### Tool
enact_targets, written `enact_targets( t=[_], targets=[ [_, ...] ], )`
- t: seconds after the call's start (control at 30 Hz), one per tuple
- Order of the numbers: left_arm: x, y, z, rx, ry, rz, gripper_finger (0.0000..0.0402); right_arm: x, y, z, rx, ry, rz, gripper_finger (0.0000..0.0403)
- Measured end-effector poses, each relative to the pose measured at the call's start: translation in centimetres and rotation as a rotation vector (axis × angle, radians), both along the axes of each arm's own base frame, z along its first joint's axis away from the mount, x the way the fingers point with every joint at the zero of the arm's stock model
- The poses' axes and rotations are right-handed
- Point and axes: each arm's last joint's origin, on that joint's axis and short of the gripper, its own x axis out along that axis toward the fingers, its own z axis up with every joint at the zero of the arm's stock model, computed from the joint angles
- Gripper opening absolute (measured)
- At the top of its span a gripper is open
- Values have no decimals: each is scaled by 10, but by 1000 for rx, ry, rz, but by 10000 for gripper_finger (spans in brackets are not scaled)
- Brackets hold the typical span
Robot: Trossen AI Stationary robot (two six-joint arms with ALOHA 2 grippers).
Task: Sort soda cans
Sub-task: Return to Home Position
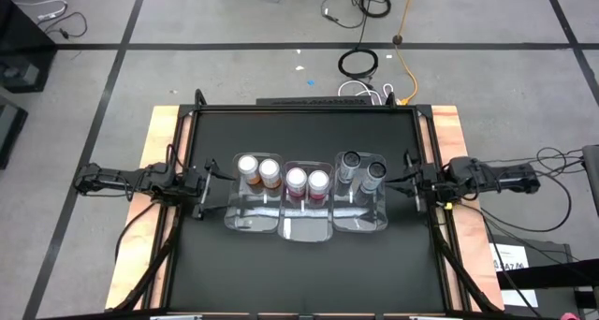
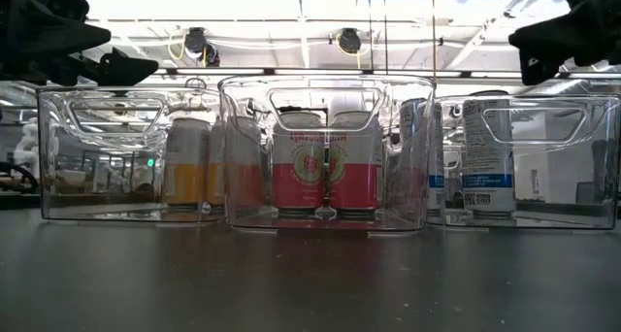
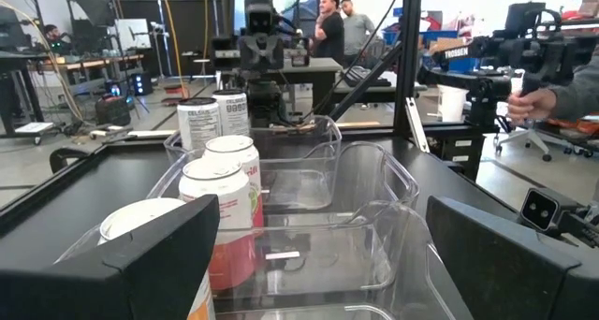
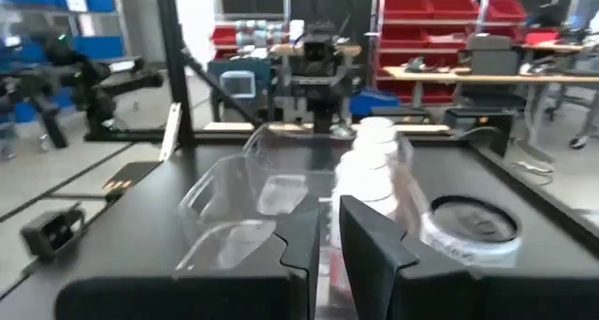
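Observation:
Three clear bins stand side by side mid-table, and each holds two upright cans on its floor. The left bin (image 1: 245, 212) has the orange cans (image 1: 258, 170), the middle bin the red cans (image 1: 307, 181) and the right bin the white cans (image 1: 362, 167) with a blue band. In the low view I see the orange cans (image 2: 189, 167), the red cans (image 2: 325, 167) and the white cans (image 2: 485, 157) with a blue band. My left gripper (image 1: 208, 182) hovers open just left of the bins, its fingers wide apart in the left wrist view (image 3: 318, 254). My right gripper (image 1: 412, 184) hovers shut just right of them (image 4: 329, 240).
The black table top (image 1: 299, 273) has wooden side rails (image 1: 159, 142). Beyond the far edge, cables (image 1: 360, 63) lie on the floor. People stand in the room behind (image 3: 332, 21), and a person's hand (image 3: 533, 100) holds equipment at the side.

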Motion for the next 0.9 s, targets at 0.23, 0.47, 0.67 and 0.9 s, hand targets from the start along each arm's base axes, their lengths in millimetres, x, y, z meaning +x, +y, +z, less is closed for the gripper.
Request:
enact_targets(
  t=[0.23,0.47,0.67,0.9],
  targets=[
    [0,0,0,0,1,5,389,11,3,-25,39,-63,35,36],
    [0,0,0,0,1,6,389,15,2,-36,9,-57,18,36],
    [0,0,0,0,1,6,389,15,1,-37,-48,-55,12,36],
    [0,0,0,0,1,7,389,15,1,-37,-15,-53,12,36]
  ],
)
